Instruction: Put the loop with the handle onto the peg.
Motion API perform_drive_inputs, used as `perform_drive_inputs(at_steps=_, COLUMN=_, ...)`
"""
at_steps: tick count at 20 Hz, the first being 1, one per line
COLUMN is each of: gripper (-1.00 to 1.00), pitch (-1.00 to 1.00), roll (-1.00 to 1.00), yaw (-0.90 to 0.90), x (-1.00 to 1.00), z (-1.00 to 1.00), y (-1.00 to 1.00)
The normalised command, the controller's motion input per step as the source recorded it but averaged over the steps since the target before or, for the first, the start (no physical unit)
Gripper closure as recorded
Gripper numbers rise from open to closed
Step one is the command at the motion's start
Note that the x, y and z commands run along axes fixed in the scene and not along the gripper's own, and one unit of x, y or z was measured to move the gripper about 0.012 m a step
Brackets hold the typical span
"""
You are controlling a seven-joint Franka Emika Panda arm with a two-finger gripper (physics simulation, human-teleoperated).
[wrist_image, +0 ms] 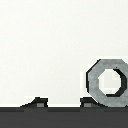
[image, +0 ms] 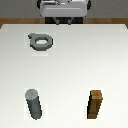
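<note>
The grey loop with the handle (image: 41,41) lies flat on the white table (image: 70,65) toward the exterior view's left, its stubby tab pointing to that side. The dark grey peg (image: 34,104) stands upright well apart from it, with a brown wooden block (image: 96,104) standing off to the exterior view's right. The gripper (image: 63,21) holds nothing; its jaw spacing cannot be told
</note>
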Motion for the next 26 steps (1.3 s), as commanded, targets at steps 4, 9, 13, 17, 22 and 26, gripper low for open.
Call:
perform_drive_inputs(at_steps=4, gripper=-1.00, pitch=0.00, roll=0.00, yaw=0.00, x=0.00, z=0.00, y=0.00)
perform_drive_inputs(at_steps=9, gripper=-1.00, pitch=0.00, roll=0.00, yaw=0.00, x=0.00, z=0.00, y=-0.40)
perform_drive_inputs(at_steps=13, gripper=-1.00, pitch=0.00, roll=0.00, yaw=0.00, x=0.00, z=0.00, y=-1.00)
perform_drive_inputs(at_steps=17, gripper=-1.00, pitch=0.00, roll=0.00, yaw=0.00, x=0.00, z=0.00, y=-1.00)
perform_drive_inputs(at_steps=22, gripper=-1.00, pitch=0.00, roll=0.00, yaw=0.18, x=0.00, z=0.00, y=-0.60)
perform_drive_inputs(at_steps=26, gripper=-1.00, pitch=0.00, roll=0.00, yaw=0.95, x=0.00, z=0.00, y=0.00)
